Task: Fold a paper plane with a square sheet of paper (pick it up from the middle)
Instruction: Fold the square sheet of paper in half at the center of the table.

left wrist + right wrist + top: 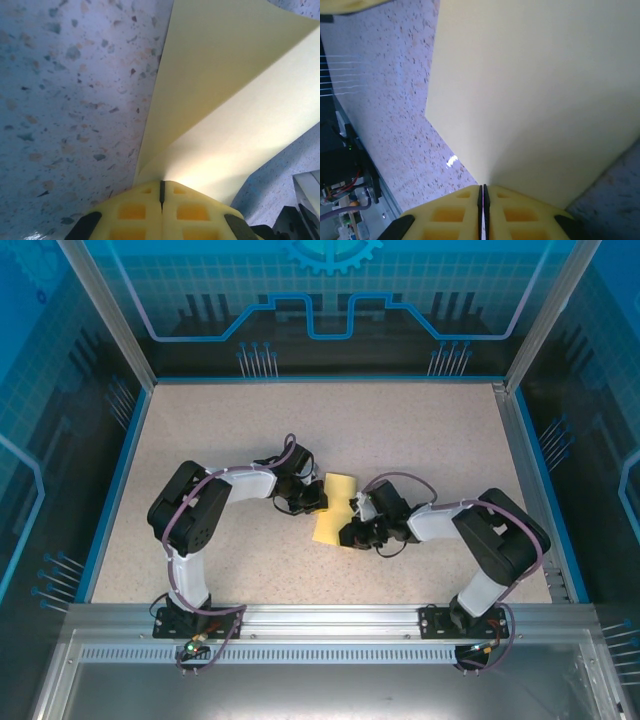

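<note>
Yellow sheet of paper [336, 502] is bent over in the middle of the speckled desk [210, 430], between the two arms. On one side the left gripper [161, 186] pinches it tight. On the other side the right gripper [483, 191] is at its edge, jaws slightly open.

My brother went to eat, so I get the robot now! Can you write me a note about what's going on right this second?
Left gripper: jaws shut on the yellow sheet of paper.
Right gripper: jaws slightly open at the same sheet, on the other side.
Paper: between both grippers, at the middle of the speckled table. It is bent over into two layers at the left jaws.
Done: sheet gripped, first bend started.
Left: no pointed plane shape shows yet, so nearly all the folding.
</note>
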Robot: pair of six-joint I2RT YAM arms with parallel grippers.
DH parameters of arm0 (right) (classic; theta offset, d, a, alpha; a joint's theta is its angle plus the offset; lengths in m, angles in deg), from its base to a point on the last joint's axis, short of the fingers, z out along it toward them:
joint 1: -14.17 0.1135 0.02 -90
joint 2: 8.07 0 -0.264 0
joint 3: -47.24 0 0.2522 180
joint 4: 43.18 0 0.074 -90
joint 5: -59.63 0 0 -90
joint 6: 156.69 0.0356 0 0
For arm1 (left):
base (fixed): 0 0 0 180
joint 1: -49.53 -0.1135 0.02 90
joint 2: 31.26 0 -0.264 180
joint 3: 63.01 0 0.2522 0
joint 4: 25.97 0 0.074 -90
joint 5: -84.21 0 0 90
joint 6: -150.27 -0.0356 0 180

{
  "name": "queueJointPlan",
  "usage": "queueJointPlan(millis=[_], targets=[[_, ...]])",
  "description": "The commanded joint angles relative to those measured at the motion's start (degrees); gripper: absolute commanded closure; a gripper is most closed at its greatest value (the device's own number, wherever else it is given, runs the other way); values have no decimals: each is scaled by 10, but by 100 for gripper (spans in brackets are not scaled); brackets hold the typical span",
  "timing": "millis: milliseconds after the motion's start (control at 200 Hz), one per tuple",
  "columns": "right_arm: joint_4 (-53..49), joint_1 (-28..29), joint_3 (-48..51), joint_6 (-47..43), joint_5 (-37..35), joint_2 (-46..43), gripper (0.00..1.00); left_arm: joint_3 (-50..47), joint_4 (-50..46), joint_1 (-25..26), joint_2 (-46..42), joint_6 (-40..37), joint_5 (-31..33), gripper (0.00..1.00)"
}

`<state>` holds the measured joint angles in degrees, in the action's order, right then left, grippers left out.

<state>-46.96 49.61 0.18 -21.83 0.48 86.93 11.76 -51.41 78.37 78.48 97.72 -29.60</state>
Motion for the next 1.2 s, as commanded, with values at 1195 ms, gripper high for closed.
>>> queueJointPlan(millis=[1195], targets=[[-60, 26, -56, -6, -20, -16, 87, -2, -65, -4, 21, -19, 36, 100]])
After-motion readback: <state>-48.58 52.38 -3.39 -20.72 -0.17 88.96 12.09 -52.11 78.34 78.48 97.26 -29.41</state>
